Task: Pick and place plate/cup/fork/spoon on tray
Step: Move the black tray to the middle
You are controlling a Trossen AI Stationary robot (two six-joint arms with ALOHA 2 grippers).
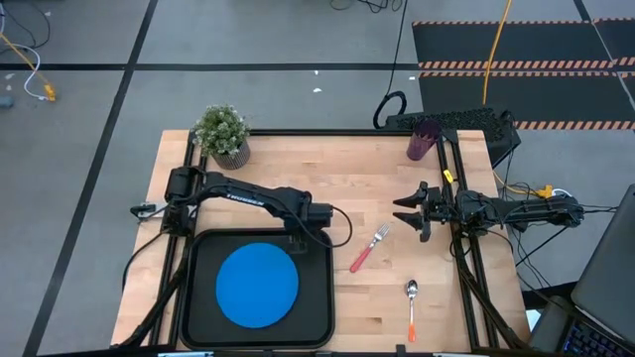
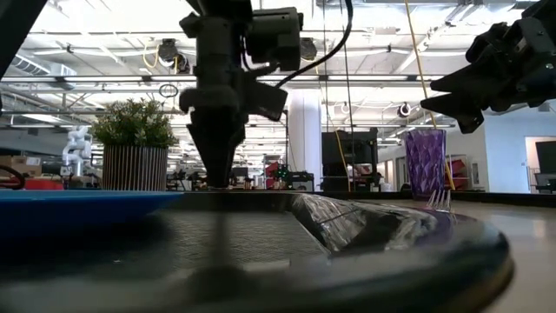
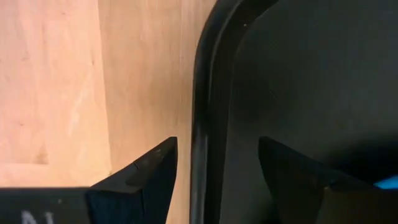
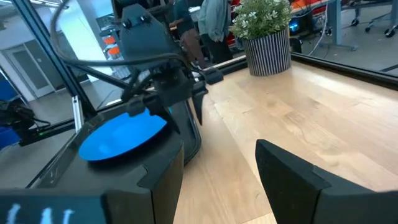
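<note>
The blue plate [image 1: 257, 285] lies flat in the black tray [image 1: 195, 297] at the table's near left. My left gripper [image 1: 301, 241] is open over the tray's far right rim [image 3: 208, 93], one finger outside over the wood and one inside over the tray. My right gripper [image 1: 405, 210] is open and empty above the table's right side, pointing left. The fork [image 1: 369, 248] lies on the wood between the tray and my right gripper. The spoon [image 1: 412, 305] lies near the table's near edge. The purple cup [image 1: 424, 140] stands upright at the far right. My left gripper [image 3: 217, 146] points down with its fingers on either side of the tray's rim. I cannot tell whether they touch the rim.
A potted green plant [image 1: 223, 134] stands at the table's far left corner. Black frame rails run along the table's left and right edges. Bare wood lies between the tray and the fork.
</note>
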